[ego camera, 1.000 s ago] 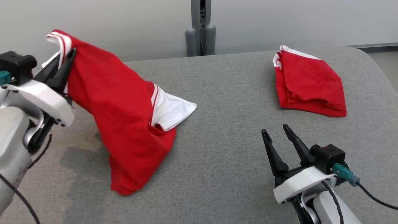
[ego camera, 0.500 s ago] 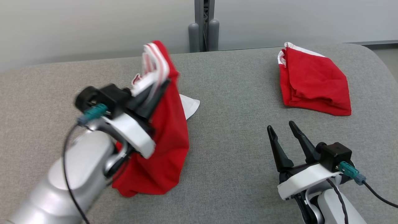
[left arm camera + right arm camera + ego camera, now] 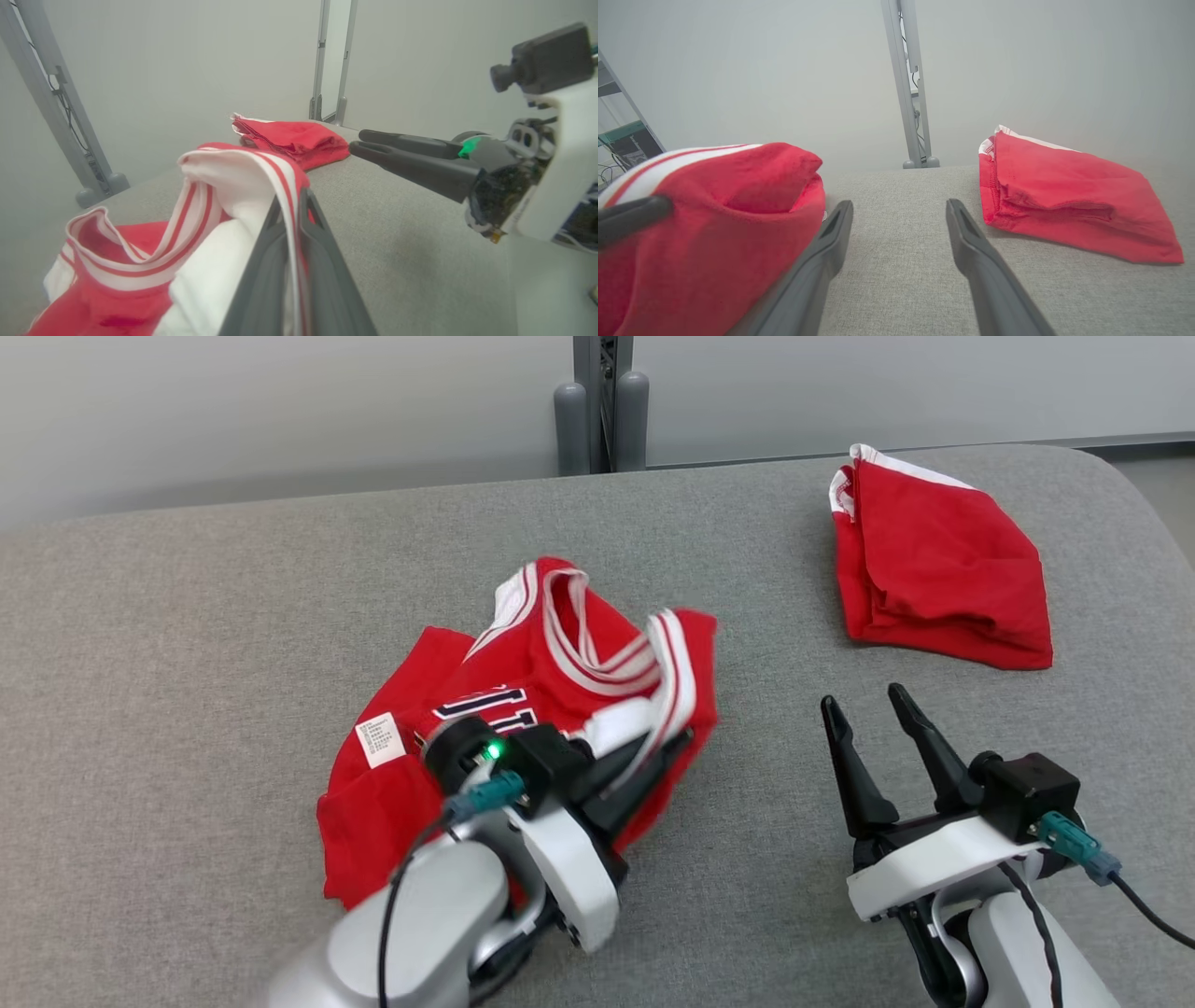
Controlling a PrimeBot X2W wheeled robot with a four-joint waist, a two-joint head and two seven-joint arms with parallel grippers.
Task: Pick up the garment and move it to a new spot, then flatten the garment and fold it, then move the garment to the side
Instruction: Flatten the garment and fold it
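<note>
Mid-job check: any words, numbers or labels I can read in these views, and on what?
On the crumpled red-and-white jersey, dark white-edged lettering: partly folded under, only fragments show, unreadable.
On the same jersey, a white rectangular care tag: several printed lines, too small to read.
On the folded red garment at far right: no text visible.

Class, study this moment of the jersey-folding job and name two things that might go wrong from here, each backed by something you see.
1. The left gripper pinches only the striped trim of the jersey; so thin a hold may slip when pulled.
2. The jersey lies crumpled on the table; dragging it from one point may carry the creases along rather than flatten it, while the open right gripper holds nothing.
</note>
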